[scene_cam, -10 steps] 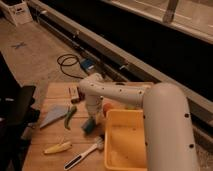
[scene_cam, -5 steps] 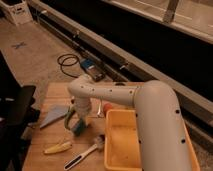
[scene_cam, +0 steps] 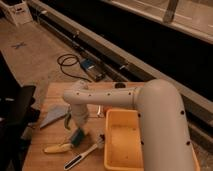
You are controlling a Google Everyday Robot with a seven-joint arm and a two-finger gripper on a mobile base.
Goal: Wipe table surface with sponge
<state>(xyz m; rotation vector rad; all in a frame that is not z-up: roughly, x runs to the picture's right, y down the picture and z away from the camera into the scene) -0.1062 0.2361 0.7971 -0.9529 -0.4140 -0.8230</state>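
Note:
The light wooden table surface (scene_cam: 56, 98) fills the lower left of the camera view. My white arm reaches in from the right and bends down over the table's middle. The gripper (scene_cam: 76, 131) points downward, shut on the small blue-grey sponge (scene_cam: 78, 137). The sponge sits low at the wood, between the grey cloth and the yellow bin, though I cannot tell if it touches. The wrist hides most of the fingers.
A flat grey-blue triangular cloth (scene_cam: 52, 118) lies left of the gripper, with a green item (scene_cam: 67, 123) beside it. A banana (scene_cam: 57, 148) and a white-bristled brush (scene_cam: 85, 152) lie near the front. A big yellow bin (scene_cam: 126, 142) stands to the right. A cable (scene_cam: 67, 62) lies on the floor behind.
The gripper has swung left and then toward the table's front, carrying the sponge with it across the wood. The cloth, banana, brush and bin have stayed put.

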